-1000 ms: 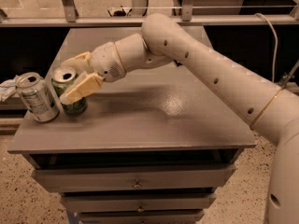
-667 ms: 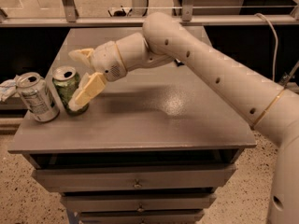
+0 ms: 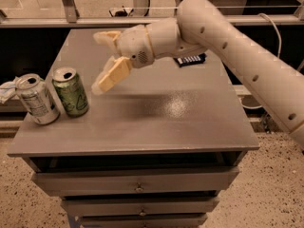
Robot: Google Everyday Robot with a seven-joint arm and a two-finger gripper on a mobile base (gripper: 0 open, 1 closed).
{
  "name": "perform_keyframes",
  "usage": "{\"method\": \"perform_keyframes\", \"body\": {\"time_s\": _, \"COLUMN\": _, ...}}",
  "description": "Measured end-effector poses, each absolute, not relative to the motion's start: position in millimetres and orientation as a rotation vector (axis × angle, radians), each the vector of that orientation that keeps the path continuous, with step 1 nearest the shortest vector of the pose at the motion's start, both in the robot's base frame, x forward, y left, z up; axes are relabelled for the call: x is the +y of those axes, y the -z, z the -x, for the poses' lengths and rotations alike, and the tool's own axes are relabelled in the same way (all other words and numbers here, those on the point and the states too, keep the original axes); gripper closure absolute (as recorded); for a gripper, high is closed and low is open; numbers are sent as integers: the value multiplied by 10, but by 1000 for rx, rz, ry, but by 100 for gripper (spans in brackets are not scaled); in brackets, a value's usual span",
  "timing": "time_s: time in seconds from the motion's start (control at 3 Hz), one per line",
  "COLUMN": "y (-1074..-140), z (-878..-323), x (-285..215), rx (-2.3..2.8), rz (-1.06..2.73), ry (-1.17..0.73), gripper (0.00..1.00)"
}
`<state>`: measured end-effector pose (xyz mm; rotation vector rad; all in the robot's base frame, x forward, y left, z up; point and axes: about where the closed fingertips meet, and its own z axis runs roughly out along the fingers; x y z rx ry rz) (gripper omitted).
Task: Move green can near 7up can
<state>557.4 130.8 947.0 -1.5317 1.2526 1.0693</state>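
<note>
- Plainly, the green can (image 3: 70,91) was a small drink can with a green body, pale patterned markings all over it, and a silver top with a dark opening.
- It stood upright near the front left of the grey table (image 3: 156,122), with nothing gripping it.
- Just to its left stood the 7up can (image 3: 35,99), also upright, with a silver-white body, a printed text panel and a silver top. The two were side by side, but whether they touched could not be told.
- The gripper (image 3: 98,62) hung above the table, up and to the right of the green can and clear of it.
- Its two tan fingers (image 3: 111,75) were spread wide with nothing between them. The lower one slanted down toward the green can, and the upper one sat higher and further back.
- A thick pale arm (image 3: 247,56) reached in from the right edge to carry the gripper.
- Counted: two cans in all, one green and one silver-white, plus one gripper with two fingers and one arm.
- One dark flat object with white marks (image 3: 190,60) lay on the far part of the table, partly hidden by the arm.
- One crumpled pale scrap (image 3: 5,90) sat at the left edge, touching or just behind the 7up can.
- Under the table top were stacked drawers (image 3: 137,179), with two small knobs showing.
</note>
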Motion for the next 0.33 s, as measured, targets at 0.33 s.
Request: {"method": "perform_keyframes", "body": {"time_s": 0.33, "y": -9974, "z": -5805, "x": 430, "rx": 1266, "rz": 1372, "ry": -920, "gripper": 0}}
